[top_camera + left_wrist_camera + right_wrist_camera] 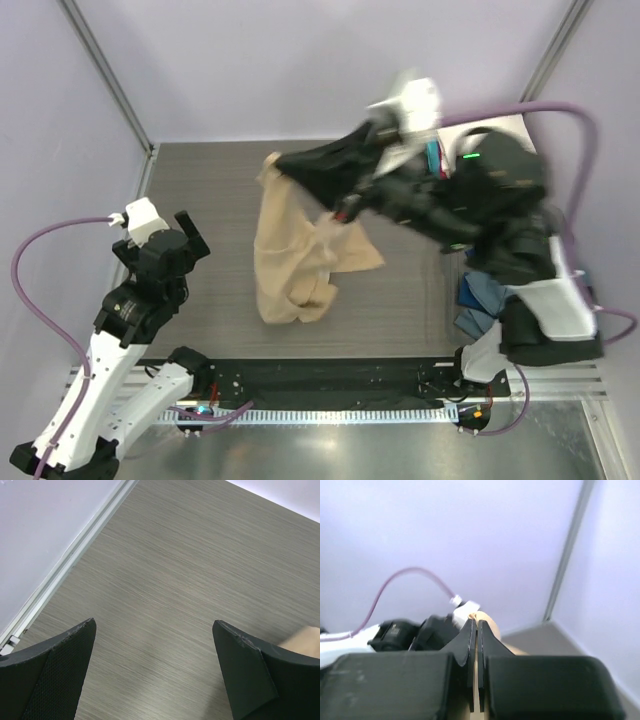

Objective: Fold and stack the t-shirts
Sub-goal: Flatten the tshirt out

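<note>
The tan t-shirt (pixel 290 250) hangs bunched in the top view, its upper corner lifted at the back middle and its lower part resting on the table. My right gripper (pixel 283 165) is shut on that upper corner; in the right wrist view its jaws (pixel 476 625) press tan cloth (pixel 489 625) between them. My left gripper (pixel 190 235) is open and empty at the left, well above bare table; its two fingers (pixel 65 655) stand wide apart. An edge of the tan shirt (pixel 302 640) shows at the right of the left wrist view.
Slate blue and navy shirts (pixel 480 300) lie at the right edge, mostly hidden under my right arm. The wood-grain table (pixel 200 180) ends at a metal rail and white wall on the left (pixel 75 555). A black strip runs along the near edge (pixel 320 375).
</note>
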You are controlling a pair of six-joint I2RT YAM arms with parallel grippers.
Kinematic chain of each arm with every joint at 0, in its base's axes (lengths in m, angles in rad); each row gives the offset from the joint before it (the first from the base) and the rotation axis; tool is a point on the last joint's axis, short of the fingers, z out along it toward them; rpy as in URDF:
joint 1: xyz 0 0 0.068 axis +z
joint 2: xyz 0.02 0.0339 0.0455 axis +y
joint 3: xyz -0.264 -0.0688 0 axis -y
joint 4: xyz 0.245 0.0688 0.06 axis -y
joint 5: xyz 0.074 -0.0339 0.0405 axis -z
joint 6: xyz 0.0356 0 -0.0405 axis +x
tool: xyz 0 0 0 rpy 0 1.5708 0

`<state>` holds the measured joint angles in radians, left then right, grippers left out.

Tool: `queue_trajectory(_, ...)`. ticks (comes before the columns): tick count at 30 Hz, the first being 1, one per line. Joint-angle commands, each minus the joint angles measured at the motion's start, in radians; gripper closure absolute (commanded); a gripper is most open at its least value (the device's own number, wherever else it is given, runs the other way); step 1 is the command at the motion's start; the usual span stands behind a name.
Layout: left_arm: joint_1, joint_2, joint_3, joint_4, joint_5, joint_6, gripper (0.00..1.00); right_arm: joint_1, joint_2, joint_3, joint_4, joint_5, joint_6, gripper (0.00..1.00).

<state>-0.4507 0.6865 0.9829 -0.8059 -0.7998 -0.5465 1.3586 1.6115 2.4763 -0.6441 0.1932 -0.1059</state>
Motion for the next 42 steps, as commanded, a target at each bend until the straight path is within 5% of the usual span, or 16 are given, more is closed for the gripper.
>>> queue_trajectory(1, 0.030, 0.010, 0.003, 0.013, 0.008, -0.020, 0.00, -0.042, -0.187, -0.148, 0.187, -0.048, -0.132, 0.99)
queue_trajectory(6, 0.049, 0.022, 0.000, 0.019, 0.030, -0.018, 0.00, -0.042, -0.409, -0.471, 0.289, 0.288, -0.170, 0.99)
queue_trajectory(7, 0.050, 0.024, 0.002, 0.019, 0.031, -0.018, 0.00, -0.042, -0.445, -0.546, 0.305, 0.457, -0.163, 0.99)
queue_trajectory(11, 0.050, 0.034, -0.003, 0.028, 0.060, -0.024, 0.00, -0.056, -0.600, -1.014, 0.337, 0.955, -0.046, 0.99)
queue_trajectory(13, 0.050, 0.059, -0.006, 0.034, 0.091, -0.033, 0.00, -0.094, -0.650, -1.199, 0.214, 1.018, 0.162, 0.99)
queue_trajectory(15, 0.050, 0.087, 0.000, 0.036, 0.129, -0.041, 0.00, -0.169, -0.662, -1.292, 0.018, 0.923, 0.458, 0.99)
queue_trajectory(18, 0.050, 0.146, 0.023, 0.021, 0.169, -0.050, 0.00, -0.410, -0.647, -1.445, -0.113, 0.654, 0.686, 0.99)
queue_trajectory(21, 0.050, 0.176, 0.046, -0.002, 0.230, -0.062, 0.03, -0.535, -0.677, -1.540, -0.114, 0.566, 0.753, 0.99)
queue_trajectory(26, 0.038, 0.173, 0.069, -0.062, 0.420, -0.044, 0.16, -0.686, -0.566, -1.527, -0.095, 0.448, 0.720, 0.99)
queue_trajectory(29, -0.026, 0.206, 0.086, -0.169, 0.419, -0.059, 0.20, -0.878, -0.443, -1.464, -0.047, 0.343, 0.677, 0.99)
queue_trajectory(30, -0.070, 0.211, 0.083, -0.188, 0.409, -0.081, 0.20, -1.030, -0.421, -1.446, -0.010, 0.257, 0.663, 0.99)
queue_trajectory(31, -0.091, 0.209, 0.077, -0.203, 0.403, -0.093, 0.21, -1.096, -0.395, -1.406, 0.030, 0.095, 0.654, 0.99)
queue_trajectory(33, -0.130, 0.197, 0.056, -0.203, 0.405, -0.116, 0.21, -1.188, -0.294, -1.337, 0.101, 0.006, 0.629, 0.99)
queue_trajectory(37, -0.143, 0.174, 0.054, -0.216, 0.425, -0.155, 0.23, -1.237, -0.102, -1.074, 0.086, 0.060, 0.555, 0.99)
queue_trajectory(42, -0.199, 0.220, 0.042, -0.185, 0.479, -0.156, 0.27, -1.254, -0.006, -0.987, 0.066, 0.192, 0.505, 0.99)
